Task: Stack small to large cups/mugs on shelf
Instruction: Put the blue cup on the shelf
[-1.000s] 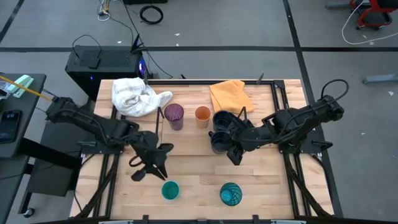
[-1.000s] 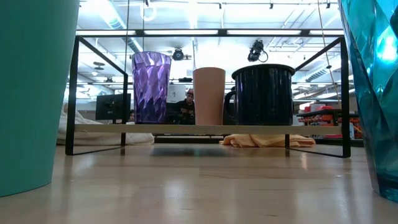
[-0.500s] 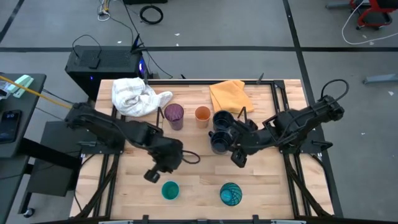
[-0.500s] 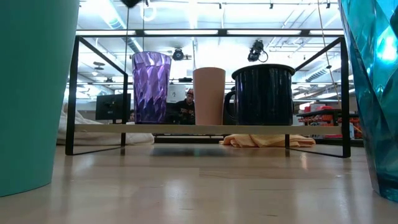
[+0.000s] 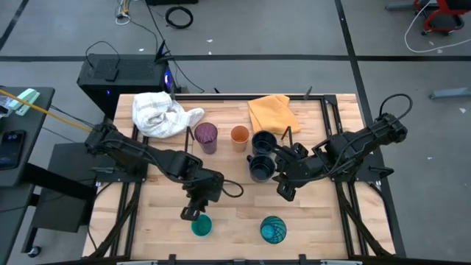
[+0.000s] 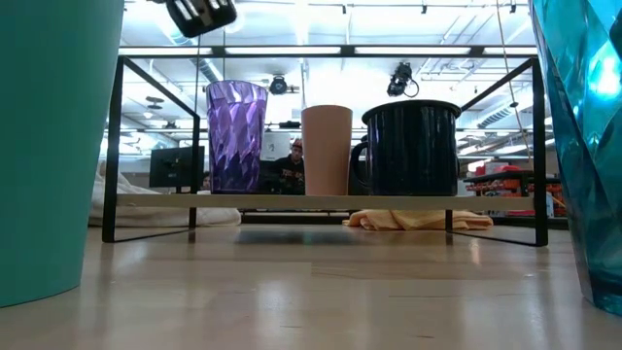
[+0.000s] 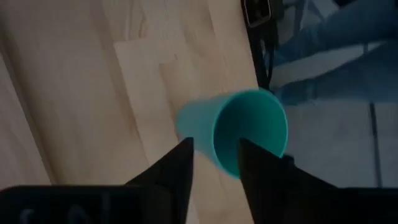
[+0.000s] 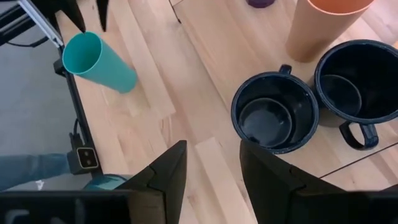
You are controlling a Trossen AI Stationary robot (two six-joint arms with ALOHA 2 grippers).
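- The left gripper (image 5: 193, 212) is in the lower middle of the high view, right above the teal cup (image 5: 201, 225). Its jaws are open a little, and nothing is in them.
- In the left wrist view, the teal cup (image 7: 239, 131) sits just past the two dark fingers (image 7: 176, 171). They do not touch it.
- The right gripper (image 5: 282, 190) is just right of the middle of the high view, near the front mug (image 5: 258, 168). Its jaws are open and hold nothing.
- The shelf (image 6: 321, 201) runs across the middle of the low view.
- On the shelf stand the purple cup (image 6: 236, 136), the orange cup (image 6: 327, 150) and a dark mug (image 6: 409, 148), side by side.
- From above, the purple cup (image 5: 205, 136) and orange cup (image 5: 240, 135) are in the middle of the high view. The back mug (image 5: 264, 141) is beside them to the right.
- The front mug sits just below the back mug in the high view.
- The blue cup (image 5: 273, 230) stands at the bottom of the high view, to the right of the teal cup.
- A white cloth (image 5: 160, 113) and a yellow cloth (image 5: 271, 112) lie at the top of the table (image 5: 235, 202).
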